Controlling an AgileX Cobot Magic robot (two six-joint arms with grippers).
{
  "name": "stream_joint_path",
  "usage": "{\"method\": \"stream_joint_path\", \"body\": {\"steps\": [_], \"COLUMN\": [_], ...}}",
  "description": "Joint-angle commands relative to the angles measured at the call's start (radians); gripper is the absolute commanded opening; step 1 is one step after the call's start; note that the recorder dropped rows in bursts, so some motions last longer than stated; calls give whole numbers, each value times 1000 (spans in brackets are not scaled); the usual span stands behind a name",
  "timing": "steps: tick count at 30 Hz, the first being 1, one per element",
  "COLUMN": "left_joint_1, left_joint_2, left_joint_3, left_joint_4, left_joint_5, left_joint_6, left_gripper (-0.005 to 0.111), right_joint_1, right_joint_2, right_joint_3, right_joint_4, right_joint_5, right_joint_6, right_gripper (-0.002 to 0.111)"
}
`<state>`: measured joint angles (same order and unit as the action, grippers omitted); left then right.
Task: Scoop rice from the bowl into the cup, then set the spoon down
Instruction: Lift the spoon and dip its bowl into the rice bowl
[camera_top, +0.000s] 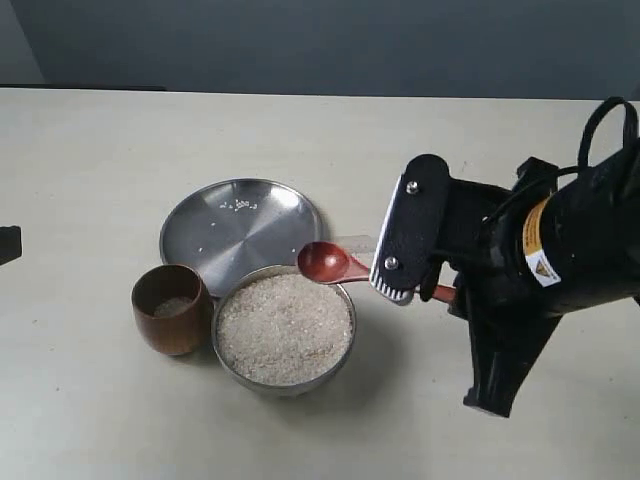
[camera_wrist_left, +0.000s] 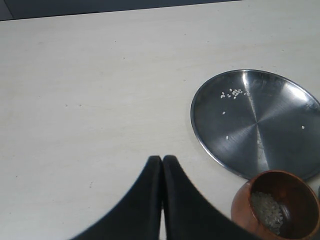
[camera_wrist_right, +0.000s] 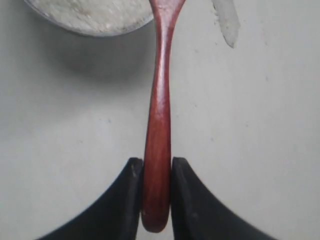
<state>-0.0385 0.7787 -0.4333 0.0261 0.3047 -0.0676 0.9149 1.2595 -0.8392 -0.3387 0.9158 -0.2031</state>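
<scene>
**Spoon**: the exterior view shows its empty oval head poised over the far-right rim of the bowl, close to the plate. The right wrist view shows the grip. The right gripper is clamped on the end of the handle, one finger against each side.

**Rice**: a pale heap that fills the bowl nearly to the rim.

**Cup**: just beside the bowl's left side. The left wrist view shows a thin layer of grains at its bottom, and stray grains on the plate.

**Left gripper**: closed on nothing, with the fingertips pressed together over bare surface.

**Room:** the surface lies open to the left of the cup, beyond the plate and in front of the bowl. The right arm fills the right side.
</scene>
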Motion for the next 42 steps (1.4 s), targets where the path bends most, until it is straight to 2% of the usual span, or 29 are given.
{"method": "stream_joint_path", "body": {"steps": [1, 7, 16, 21, 26, 34, 42], "left_joint_1": [-3, -3, -3, -3, -3, -3, -3], "left_joint_2": [4, 4, 4, 4, 4, 4, 4], "left_joint_3": [-8, -8, -8, -8, -8, -8, -8], "left_joint_4": [5, 5, 5, 5, 5, 5, 5], "left_joint_5": [-12, -12, -11, -11, -11, -11, -8], "left_joint_6": [0, 0, 0, 0, 0, 0, 0], "left_gripper": [0, 0, 0, 0, 0, 0, 0], "right_joint_1": [78, 182, 283, 331, 333, 333, 331], "right_joint_2": [32, 54, 157, 244, 274, 276, 276], "right_joint_3": [-7, -7, -7, -7, -7, -7, -7], "right_joint_4": [-169, -291, -417, -488, -497, -412, -418], "right_joint_5": [68, 34, 45, 124, 118, 24, 32], "right_joint_6": [81, 166, 256, 283, 311, 311, 440], "right_gripper": [-1, -1, -1, -1, -1, -1, -1]}}
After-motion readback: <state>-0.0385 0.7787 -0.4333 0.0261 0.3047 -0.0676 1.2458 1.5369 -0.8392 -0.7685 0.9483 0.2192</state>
